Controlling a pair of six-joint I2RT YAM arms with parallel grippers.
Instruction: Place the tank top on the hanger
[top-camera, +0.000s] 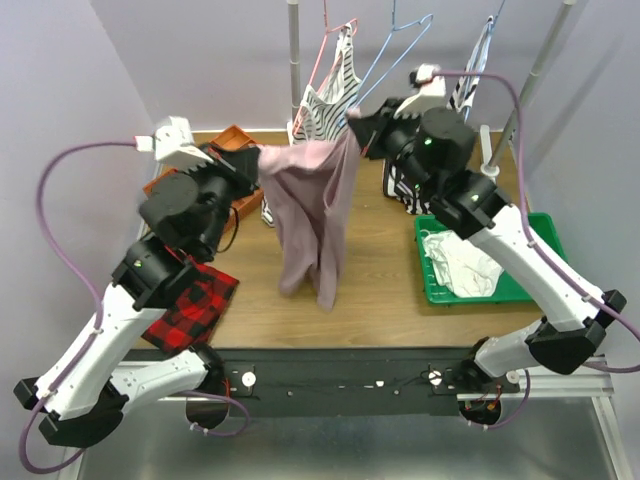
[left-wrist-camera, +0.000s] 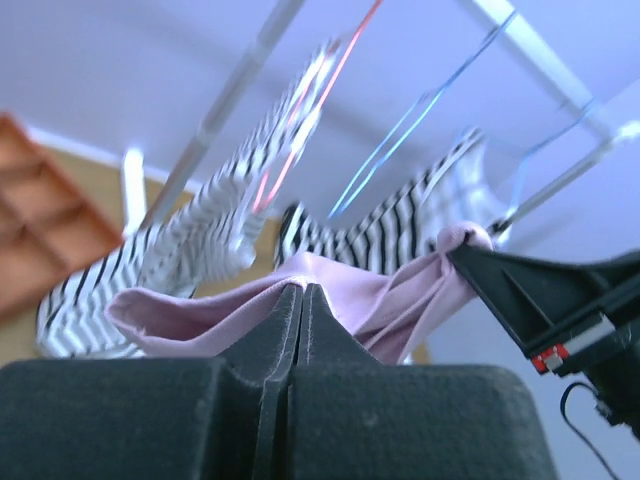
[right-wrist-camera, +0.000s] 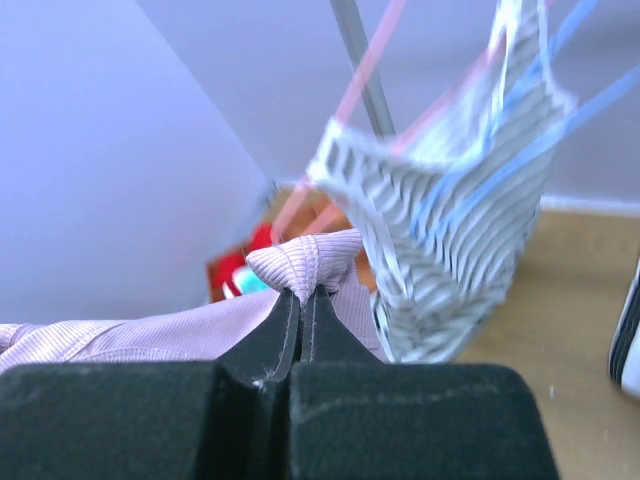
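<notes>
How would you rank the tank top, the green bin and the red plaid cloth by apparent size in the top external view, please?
1-2. tank top and green bin: too alike to rank; the top hangs nearer the camera, and the right arm covers part of the bin.
3. red plaid cloth, partly under the left arm.

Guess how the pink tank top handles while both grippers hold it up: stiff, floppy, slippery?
Likely very floppy: the tank top sags between the left gripper and right gripper and hangs in folds toward the table. Probably light: a small pinched bunch at each shut gripper carries it. May slip, since the bites are small.
</notes>
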